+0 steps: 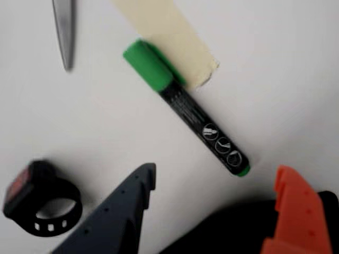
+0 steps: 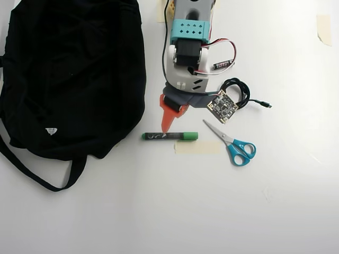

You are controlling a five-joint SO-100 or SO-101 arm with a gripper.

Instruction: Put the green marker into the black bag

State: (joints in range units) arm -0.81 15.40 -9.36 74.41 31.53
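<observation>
Jaws apart, gripper empty above table. Marker ahead of the tips, lying slantwise, untouched. Risk: round barrel rolls or skids if jaws close off-centre; tape beside cap could snag. Bag close by.

**Open table between marker and bag**

In the overhead view, bare table is seen between the green marker and the black bag to its left. The marker's right side is crowded by tape and scissors.
</observation>
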